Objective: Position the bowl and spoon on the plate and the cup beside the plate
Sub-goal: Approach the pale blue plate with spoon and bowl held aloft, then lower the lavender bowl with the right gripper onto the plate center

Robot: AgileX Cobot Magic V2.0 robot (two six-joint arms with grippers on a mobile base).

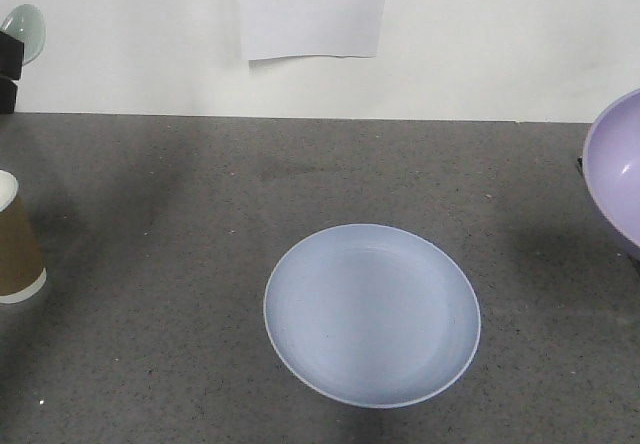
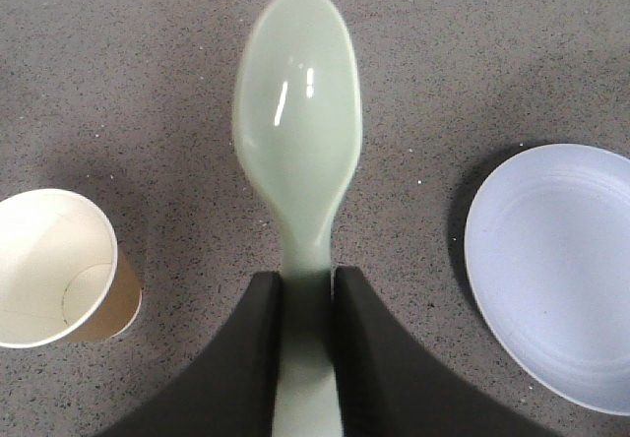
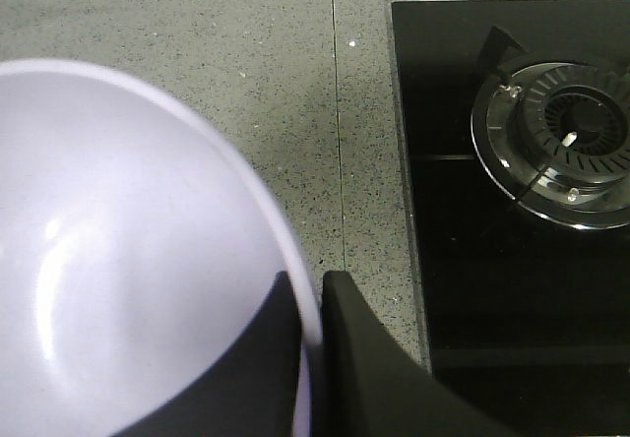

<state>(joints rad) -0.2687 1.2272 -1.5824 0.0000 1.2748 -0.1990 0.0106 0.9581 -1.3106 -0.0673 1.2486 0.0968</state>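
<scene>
The pale blue plate (image 1: pixel 372 314) lies flat on the grey counter, near the middle front. My left gripper (image 2: pixel 307 284) is shut on the handle of the mint-green spoon (image 2: pixel 298 142), held in the air with its scoop pointing away from the wrist. The brown paper cup (image 2: pixel 54 265) stands upright below and to the left of the spoon, and the plate (image 2: pixel 561 270) is to its right. My right gripper (image 3: pixel 310 299) is shut on the rim of the lavender bowl (image 3: pixel 128 260), one finger inside and one outside. The bowl (image 1: pixel 620 164) hangs tilted at the right edge, above and right of the plate.
A black gas stove (image 3: pixel 512 260) with a round burner (image 3: pixel 571 142) lies on the counter right of the bowl. A white sheet of paper (image 1: pixel 312 9) hangs on the back wall. The cup (image 1: pixel 15 244) stands at the counter's left edge.
</scene>
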